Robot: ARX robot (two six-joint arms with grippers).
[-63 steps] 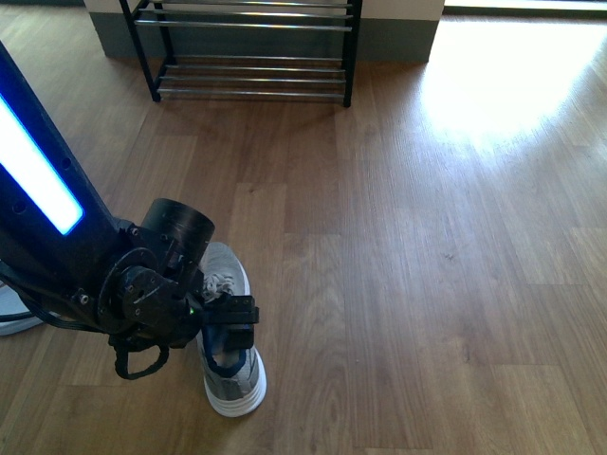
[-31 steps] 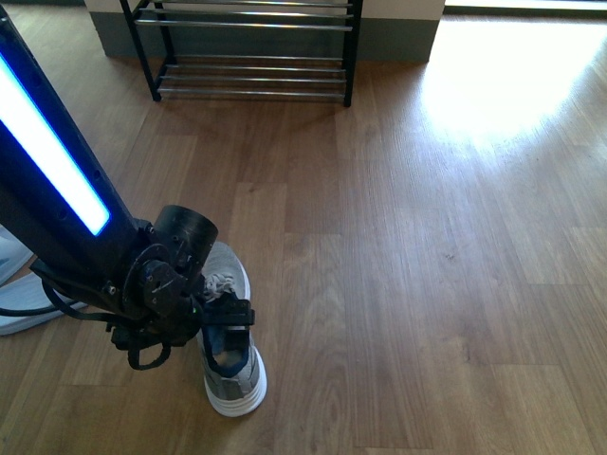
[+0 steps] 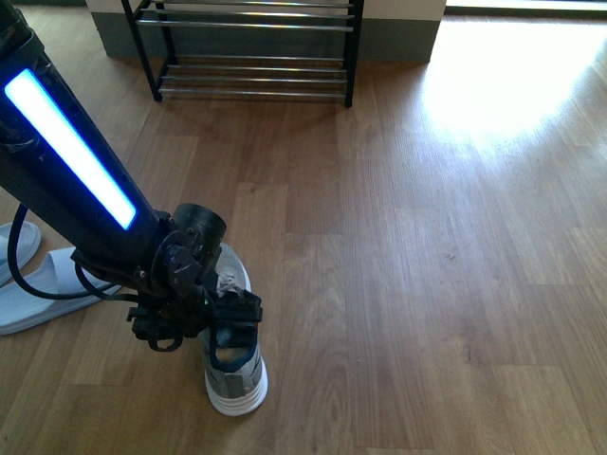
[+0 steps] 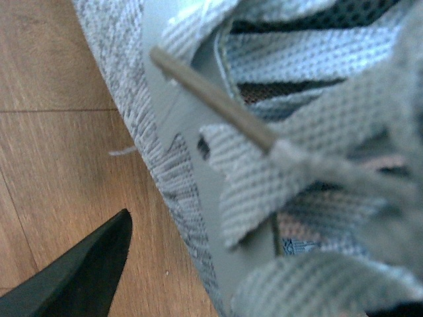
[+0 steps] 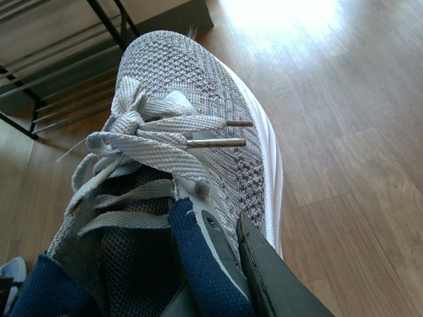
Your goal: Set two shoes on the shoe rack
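Observation:
One grey sneaker (image 3: 234, 374) with a white sole lies on the wooden floor at the front left. My left gripper (image 3: 230, 322) hangs open right over its laces and blue-lined opening. The left wrist view is filled by that shoe's knit side and laces (image 4: 264, 152), with one black finger (image 4: 79, 271) beside it over the floor. The other grey sneaker (image 5: 192, 125) is held up by my right gripper (image 5: 228, 264), shut on its blue-lined collar, toe toward the shoe rack (image 5: 53, 72). That black rack with chrome rods (image 3: 251, 57) stands at the far wall.
Pale slippers (image 3: 38, 284) lie on the floor at the left, beside my left arm (image 3: 76, 161) with its lit blue strip. A bright patch of sunlight (image 3: 503, 76) falls on the floor at the far right. My right arm does not show in the front view.
My left arm has swung to the right and leaned further over, uncovering the slippers. Its gripper stays over the sneaker on the floor, slightly lower.

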